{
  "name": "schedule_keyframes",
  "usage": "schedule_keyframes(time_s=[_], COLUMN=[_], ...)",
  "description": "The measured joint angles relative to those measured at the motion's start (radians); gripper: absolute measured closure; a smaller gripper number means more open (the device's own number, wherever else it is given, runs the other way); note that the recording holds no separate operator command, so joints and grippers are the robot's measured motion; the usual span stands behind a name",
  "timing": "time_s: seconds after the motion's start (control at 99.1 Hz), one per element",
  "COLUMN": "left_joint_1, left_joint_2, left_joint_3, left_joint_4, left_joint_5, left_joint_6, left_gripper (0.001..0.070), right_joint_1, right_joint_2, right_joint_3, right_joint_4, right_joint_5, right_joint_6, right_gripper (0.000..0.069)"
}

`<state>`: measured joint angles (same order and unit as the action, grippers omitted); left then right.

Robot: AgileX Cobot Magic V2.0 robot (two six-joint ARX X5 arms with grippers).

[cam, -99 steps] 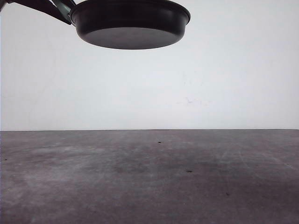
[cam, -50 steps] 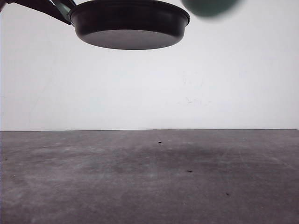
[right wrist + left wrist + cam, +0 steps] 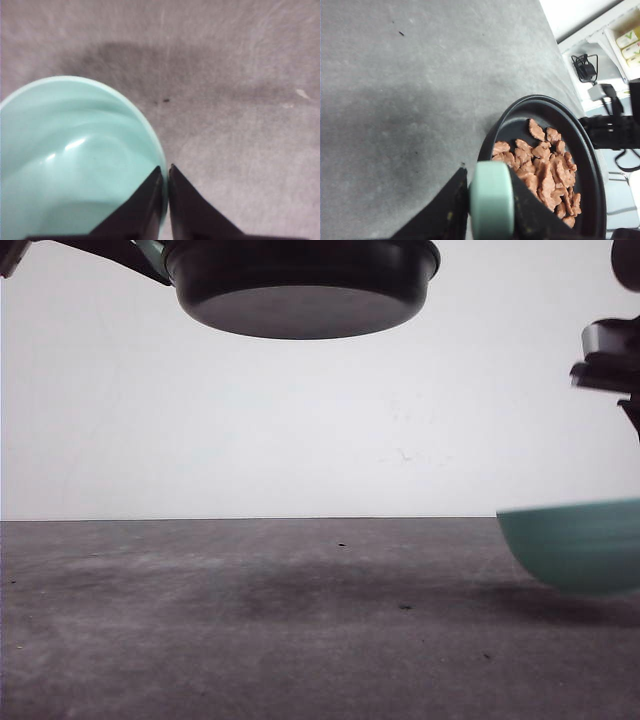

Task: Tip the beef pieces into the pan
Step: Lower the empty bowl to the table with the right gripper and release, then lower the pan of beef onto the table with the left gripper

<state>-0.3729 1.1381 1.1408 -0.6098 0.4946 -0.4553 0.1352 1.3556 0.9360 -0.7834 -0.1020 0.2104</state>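
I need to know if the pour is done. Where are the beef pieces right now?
In the left wrist view the beef pieces lie heaped inside the pan, just beyond its green handle, which the left gripper holds.

Bright, even light; soft shadows pool on the tabletop (image 3: 300, 640); the bowl (image 3: 575, 545) is motion-blurred, with glare spots inside.

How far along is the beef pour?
Done: the beef pieces lie in the pan, and the bowl looks empty. In hand: the left gripper holds the pan by its handle, up off the table; the right gripper pinches the bowl's rim, low at the table. Left: seemingly only setting both down.
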Motion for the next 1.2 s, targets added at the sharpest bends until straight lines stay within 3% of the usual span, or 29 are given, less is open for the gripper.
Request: schedule_keyframes(time_s=[0.131, 0.343, 0.565, 0.787, 0.888, 0.979, 1.029, 1.201], left_joint_1=[-0.006, -0.010, -0.010, -0.010, -0.010, -0.010, -0.009, -0.009], left_joint_2=[0.000, 0.000, 0.000, 0.000, 0.002, 0.024, 0.047, 0.161], left_joint_3=[0.000, 0.000, 0.000, 0.000, 0.000, 0.000, 0.001, 0.001], left_joint_4=[0.000, 0.000, 0.000, 0.005, 0.018, 0.038, 0.043, 0.045], left_joint_5=[0.000, 0.000, -0.002, -0.018, -0.055, -0.083, -0.088, -0.093], left_joint_6=[0.000, 0.004, 0.019, 0.022, 0.023, 0.023, 0.023, 0.023], left_gripper=[0.0649, 0.0649, 0.0649, 0.0649, 0.0649, 0.0649, 0.0649, 0.0649], right_joint_1=[0.032, 0.062, 0.065, 0.065, 0.066, 0.078, 0.092, 0.135], right_joint_2=[0.000, 0.000, -0.008, -0.136, -0.235, -0.333, -0.391, -0.565], right_joint_3=[-0.041, -0.064, -0.064, 0.018, 0.138, 0.238, 0.285, 0.369], right_joint_4=[0.055, 0.056, 0.053, 0.004, -0.023, -0.028, -0.016, -0.009], right_joint_5=[0.050, 0.054, 0.054, 0.053, 0.019, -0.022, -0.033, -0.033], right_joint_6=[0.000, 0.000, 0.000, 0.000, 0.001, -0.001, -0.001, 0.004], right_gripper=[0.0679, 0.0672, 0.0395, 0.0346, 0.0371, 0.0564, 0.0624, 0.0675])
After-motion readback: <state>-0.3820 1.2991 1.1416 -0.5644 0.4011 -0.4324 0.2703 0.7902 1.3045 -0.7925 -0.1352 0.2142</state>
